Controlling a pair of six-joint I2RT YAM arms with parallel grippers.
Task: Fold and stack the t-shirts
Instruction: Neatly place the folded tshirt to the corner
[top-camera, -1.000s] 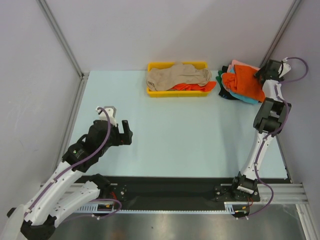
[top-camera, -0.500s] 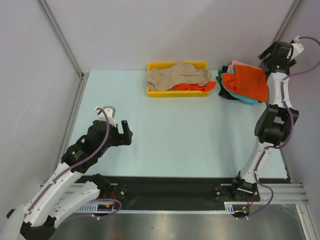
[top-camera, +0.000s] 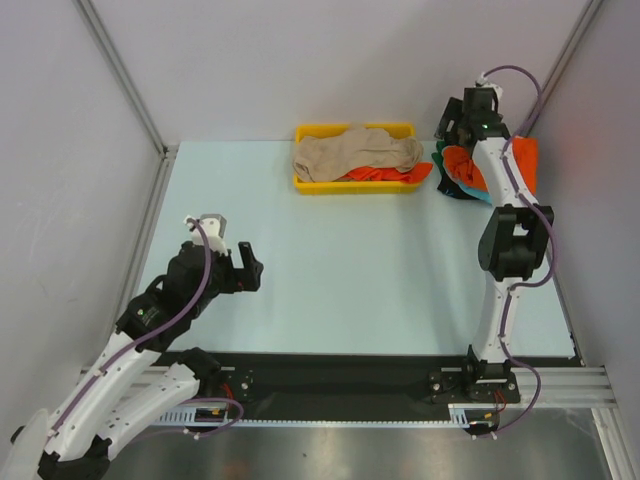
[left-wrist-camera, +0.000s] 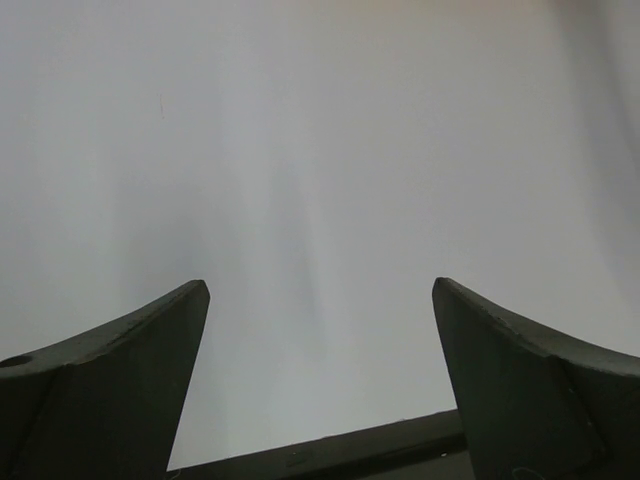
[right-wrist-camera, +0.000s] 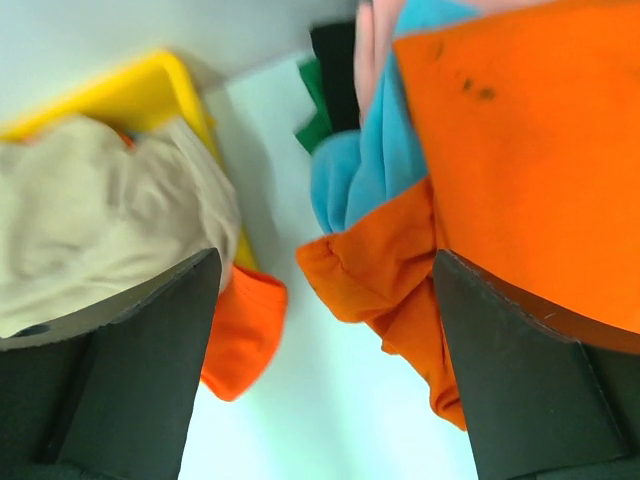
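A pile of t-shirts lies at the table's back right: a bright orange one on top, teal and dark green edges under it. In the right wrist view the orange shirt, teal, dark green and pink cloth show. My right gripper hangs over the pile's left edge, open and empty. A beige shirt lies in the yellow tray over another orange shirt. My left gripper is open and empty, far from the shirts.
Grey walls close the table at the back and both sides. The yellow tray stands just left of the pile, with an orange sleeve hanging over its rim. Bare pale table lies between the arms.
My right gripper rose off the pile's right side and swung left, now above the pile's left edge. The orange shirt stayed on the pile. My left arm barely moved.
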